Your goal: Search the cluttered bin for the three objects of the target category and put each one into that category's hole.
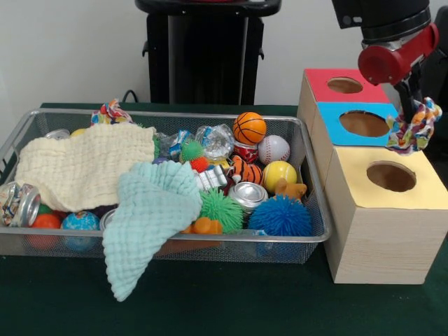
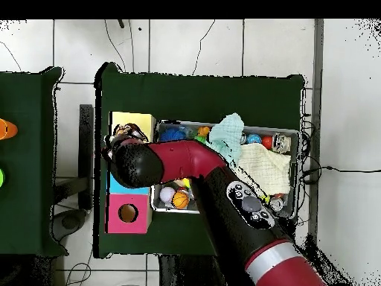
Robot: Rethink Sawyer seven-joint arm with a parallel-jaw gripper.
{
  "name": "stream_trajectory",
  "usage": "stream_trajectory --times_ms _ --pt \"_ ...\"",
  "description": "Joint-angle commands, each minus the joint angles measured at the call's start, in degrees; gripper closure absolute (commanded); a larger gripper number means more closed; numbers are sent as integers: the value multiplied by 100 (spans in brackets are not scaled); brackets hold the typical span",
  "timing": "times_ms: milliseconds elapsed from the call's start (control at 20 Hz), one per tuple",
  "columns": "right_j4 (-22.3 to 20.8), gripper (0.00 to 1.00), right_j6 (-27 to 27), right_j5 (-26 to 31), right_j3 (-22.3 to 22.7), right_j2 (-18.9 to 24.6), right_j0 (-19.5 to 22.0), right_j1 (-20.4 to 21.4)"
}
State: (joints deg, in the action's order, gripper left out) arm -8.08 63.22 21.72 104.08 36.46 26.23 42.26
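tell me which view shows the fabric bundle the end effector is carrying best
The front view. There the knotted fabric bundle hangs in plain sight below the end effector, beside the blue-topped box and above the yellow-topped box. In the overhead view the arm covers that spot, leaving only an unclear speck of pattern at the boxes.

The cluttered bin (image 1: 311, 234) was made of silver wire mesh. Matt wood was seen on the boxes (image 1: 381, 245). The cloths (image 1: 150, 210) were waffle-textured.
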Motion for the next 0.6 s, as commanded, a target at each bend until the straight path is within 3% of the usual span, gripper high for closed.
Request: stream_trajectory --times_ms 50,300,600 --pt "59 100 1336 -299 370 -479 200 57" --pt "82 100 1277 -255 231 -607 118 30" --pt "-122 100 1158 -653 154 -727 82 -308"
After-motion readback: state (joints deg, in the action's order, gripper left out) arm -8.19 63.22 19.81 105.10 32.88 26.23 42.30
